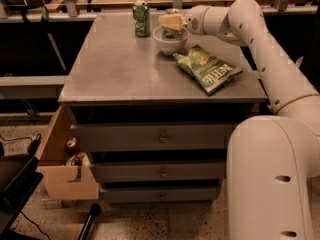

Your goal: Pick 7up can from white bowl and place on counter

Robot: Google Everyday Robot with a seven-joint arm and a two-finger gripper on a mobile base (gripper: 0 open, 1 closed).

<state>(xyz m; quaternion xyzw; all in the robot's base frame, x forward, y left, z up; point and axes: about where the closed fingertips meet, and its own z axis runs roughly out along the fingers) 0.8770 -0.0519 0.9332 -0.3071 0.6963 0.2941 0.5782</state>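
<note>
**Grey surface, bowl and can: robot's hand arrives, lift not yet made**

Grey and matte, the surface (120,69) tops a cabinet of three knobbed drawers (162,138), with dim wooden benches behind. A white robot arm (260,49) reaches in from the right, and its pale hand (171,21) hangs at the far edge, directly over the white bowl (167,45). The hand sits right at the 7up can (174,32), which stands upright inside the bowl. Whether the hand is spread or pressed onto the can cannot be told from this view.

By the look of it, the task is in its early half. The reach appears done, but the can is not lifted clear and nothing has been set down. Left to do, on this reading: secure the grip, raise the can over the rim, and stand it on bare surface.

Only slivers of the can show, a silvery top above the hand and a pale, green-tinged side below it, sunk partly behind the bowl's rim. A darker all-green can (141,18) stands just left of the bowl, apart from it. A green chip bag (207,69) lies flat near the bowl's right. An open cardboard box (60,174) sits on the floor at lower left.
</note>
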